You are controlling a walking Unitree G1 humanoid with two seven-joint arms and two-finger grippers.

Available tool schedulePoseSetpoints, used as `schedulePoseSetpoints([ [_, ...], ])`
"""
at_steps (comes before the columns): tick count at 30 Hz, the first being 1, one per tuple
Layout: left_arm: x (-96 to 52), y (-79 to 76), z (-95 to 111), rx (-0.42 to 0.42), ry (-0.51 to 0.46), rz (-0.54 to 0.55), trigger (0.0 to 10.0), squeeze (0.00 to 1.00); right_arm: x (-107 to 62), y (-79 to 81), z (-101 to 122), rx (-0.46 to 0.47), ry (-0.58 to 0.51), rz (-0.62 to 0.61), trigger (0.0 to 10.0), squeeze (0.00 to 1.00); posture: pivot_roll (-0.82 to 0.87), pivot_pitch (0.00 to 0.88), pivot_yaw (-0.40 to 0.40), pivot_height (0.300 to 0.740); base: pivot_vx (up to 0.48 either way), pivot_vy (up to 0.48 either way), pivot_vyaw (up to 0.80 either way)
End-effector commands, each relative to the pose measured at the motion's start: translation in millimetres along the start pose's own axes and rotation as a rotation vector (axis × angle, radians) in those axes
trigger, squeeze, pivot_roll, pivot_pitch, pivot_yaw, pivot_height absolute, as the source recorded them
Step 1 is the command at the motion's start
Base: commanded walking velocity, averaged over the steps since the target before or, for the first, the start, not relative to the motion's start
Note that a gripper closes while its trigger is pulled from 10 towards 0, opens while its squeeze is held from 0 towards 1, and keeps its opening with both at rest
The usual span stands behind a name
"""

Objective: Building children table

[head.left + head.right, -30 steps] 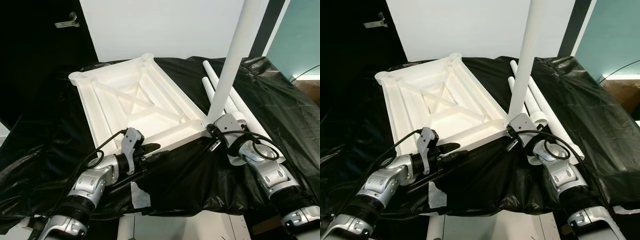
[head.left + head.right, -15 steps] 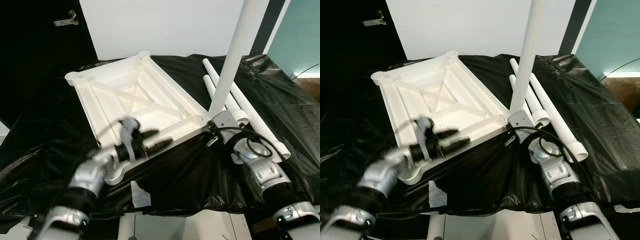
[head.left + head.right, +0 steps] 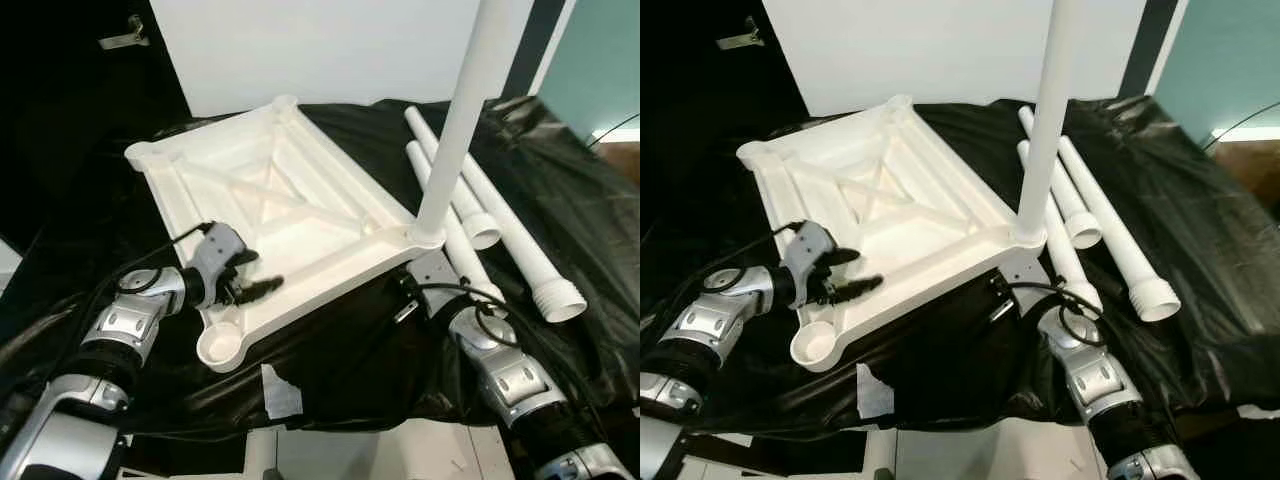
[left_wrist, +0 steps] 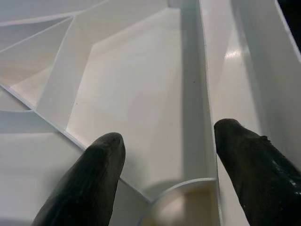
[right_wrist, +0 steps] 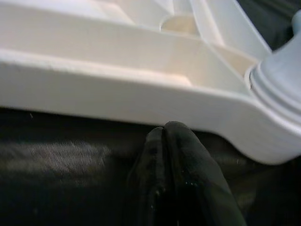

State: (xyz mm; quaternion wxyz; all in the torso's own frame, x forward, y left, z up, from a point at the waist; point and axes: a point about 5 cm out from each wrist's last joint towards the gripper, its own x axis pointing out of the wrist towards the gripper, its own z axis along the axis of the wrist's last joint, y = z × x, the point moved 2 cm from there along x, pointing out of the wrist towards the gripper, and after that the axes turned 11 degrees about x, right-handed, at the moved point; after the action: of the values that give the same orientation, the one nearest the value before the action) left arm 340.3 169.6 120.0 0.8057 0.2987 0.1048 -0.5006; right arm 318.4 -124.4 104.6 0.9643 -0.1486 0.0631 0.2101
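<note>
Listing the assembly as it stands: one of four legs appears fitted, three appear left.

- White tabletop (image 3: 270, 215): lies upside down, ribbed underside up, in the centre-left of the head views on a black plastic sheet (image 3: 560, 200). Round corner sockets show at the upper left, top centre and lower left; all three look empty.
- Fitted leg (image 3: 462, 120): stands upright in the tabletop's right corner socket, centre-right of the frame, running out of the top edge. Whether it is fully seated cannot be told.
- Loose legs (image 3: 500, 235): three white tubes lie side by side on the sheet, right of the standing leg, with flared ends toward the lower right.
- Left gripper (image 3: 250, 285): lower left of the frame, over the tabletop's near rim just above the empty lower-left socket (image 3: 218, 347). Its wrist view shows the black fingers (image 4: 94, 183) spread apart above the ribs, holding nothing.
- Right gripper (image 5: 171, 141): below the tabletop's near edge, under the corner with the standing leg. Its fingers are pressed together, empty, tips at or just under the white rim; contact cannot be confirmed.
- Strip of pale tape (image 3: 280, 390): on the sheet's front edge, lower centre.

Judgement: roughly a quarter done; remaining are the three legs, then turning the table upright.
</note>
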Motion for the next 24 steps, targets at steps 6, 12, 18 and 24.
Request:
schedulePoseSetpoints([
  [6, -4.5, -46.5, -24.7, -0.041, 0.125, -0.466, 10.0, 0.0, -1.7, -4.5, -0.6, 0.007, 0.017, -0.019, 10.0, 0.0, -0.12, 0.009, 0.055, 0.74, 0.0, 0.0, 0.0],
  [12, -0.7, -73.5, -16.4, -0.081, 0.043, -0.696, 9.0, 0.0, 2.3, -11.0, 1.5, -0.007, 0.033, -0.041, 10.0, 0.0, -0.12, 0.004, 0.052, 0.74, 0.0, 0.0, 0.0],
  [18, -0.5, -84.8, 4.7, -0.14, -0.096, -0.788, 0.0, 0.0, 6.7, -23.7, -4.3, -0.029, 0.084, -0.071, 10.0, 0.0, -0.11, 0.008, 0.051, 0.74, 0.0, 0.0, 0.0],
  [24, -3.2, -99.0, 14.3, -0.158, -0.158, -0.872, 0.0, 0.0, 17.2, -40.9, -5.7, -0.054, 0.122, -0.101, 4.9, 0.0, -0.1, 0.015, 0.049, 0.74, 0.0, 0.0, 0.0],
])
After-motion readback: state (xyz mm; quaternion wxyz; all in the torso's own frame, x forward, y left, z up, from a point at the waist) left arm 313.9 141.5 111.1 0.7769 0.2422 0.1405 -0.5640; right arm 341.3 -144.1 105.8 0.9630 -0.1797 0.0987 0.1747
